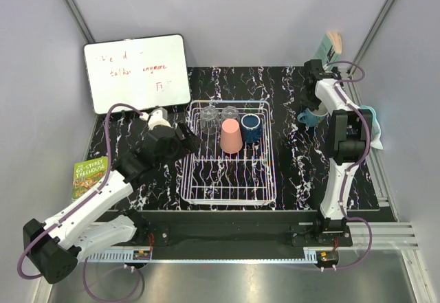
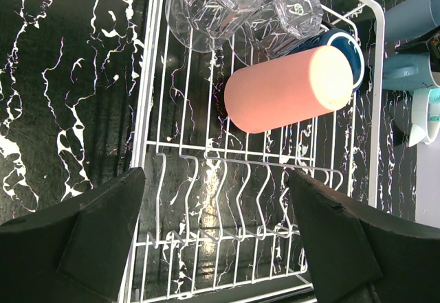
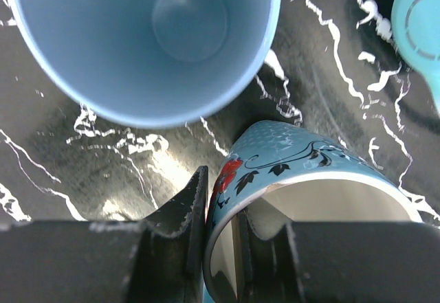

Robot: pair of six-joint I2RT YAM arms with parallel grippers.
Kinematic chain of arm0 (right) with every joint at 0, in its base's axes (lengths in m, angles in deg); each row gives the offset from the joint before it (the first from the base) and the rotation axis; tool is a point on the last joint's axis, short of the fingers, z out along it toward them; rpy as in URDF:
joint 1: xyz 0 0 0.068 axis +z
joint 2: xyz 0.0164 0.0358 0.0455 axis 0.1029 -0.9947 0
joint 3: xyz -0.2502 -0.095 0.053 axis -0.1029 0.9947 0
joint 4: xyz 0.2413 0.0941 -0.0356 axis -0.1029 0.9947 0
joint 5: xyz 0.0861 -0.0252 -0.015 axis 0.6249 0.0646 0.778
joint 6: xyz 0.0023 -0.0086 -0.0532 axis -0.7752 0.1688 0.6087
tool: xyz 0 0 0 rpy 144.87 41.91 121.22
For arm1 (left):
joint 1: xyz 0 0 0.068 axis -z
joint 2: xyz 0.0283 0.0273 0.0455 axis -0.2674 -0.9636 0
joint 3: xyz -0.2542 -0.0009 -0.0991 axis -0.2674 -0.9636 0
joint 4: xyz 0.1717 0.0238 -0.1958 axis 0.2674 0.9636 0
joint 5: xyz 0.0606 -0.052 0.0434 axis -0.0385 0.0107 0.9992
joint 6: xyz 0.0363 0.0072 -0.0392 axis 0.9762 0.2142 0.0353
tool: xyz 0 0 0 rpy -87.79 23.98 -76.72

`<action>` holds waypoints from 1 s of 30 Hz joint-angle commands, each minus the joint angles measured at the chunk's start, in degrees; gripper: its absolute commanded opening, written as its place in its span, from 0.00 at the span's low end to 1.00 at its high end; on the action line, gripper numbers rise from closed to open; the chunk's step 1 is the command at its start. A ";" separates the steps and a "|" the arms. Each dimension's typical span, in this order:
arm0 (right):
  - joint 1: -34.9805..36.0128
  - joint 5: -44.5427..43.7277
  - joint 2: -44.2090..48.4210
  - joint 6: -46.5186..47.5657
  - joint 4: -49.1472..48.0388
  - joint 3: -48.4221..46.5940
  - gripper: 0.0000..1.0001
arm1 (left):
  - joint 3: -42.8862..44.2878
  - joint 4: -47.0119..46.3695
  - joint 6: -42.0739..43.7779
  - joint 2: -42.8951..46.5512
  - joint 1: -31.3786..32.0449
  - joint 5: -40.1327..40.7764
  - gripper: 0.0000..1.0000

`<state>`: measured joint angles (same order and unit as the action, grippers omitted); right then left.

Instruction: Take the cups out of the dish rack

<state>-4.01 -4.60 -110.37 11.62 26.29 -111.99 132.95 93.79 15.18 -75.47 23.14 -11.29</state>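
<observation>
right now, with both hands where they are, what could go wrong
1. The right hand pinches the floral light blue mug only by its rim wall, so it might tilt or slip.
2. The plain light blue mug sits right beside it; lowering or releasing could knock it.
3. The left hand hangs open over the dish rack, where the salmon-pink tumbler crowds the navy mug and clear glasses; reaching in may jostle them.

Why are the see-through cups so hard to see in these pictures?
Left wrist view: the clear glasses let the dish rack bars show through and catch small glints. Top external view: they are just small and pale. Right wrist view: no glasses, only glare on the table beside the flowered blue mug.
</observation>
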 commanded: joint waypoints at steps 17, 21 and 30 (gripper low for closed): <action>-1.36 2.50 -1.72 0.90 -1.06 -3.69 0.20 | -0.97 -2.75 -0.78 -2.29 -0.16 -1.11 0.89; -1.19 4.61 0.48 1.25 -1.67 -2.38 0.33 | -0.80 -2.66 -0.78 -2.91 -0.16 -1.81 0.91; -0.75 6.28 8.65 1.16 -3.08 -0.62 0.42 | -1.50 -2.57 -1.22 -2.74 0.19 -0.67 0.89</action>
<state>-5.33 0.54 -109.43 12.69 25.17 -112.36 132.03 93.20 14.50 -78.99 23.17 -12.38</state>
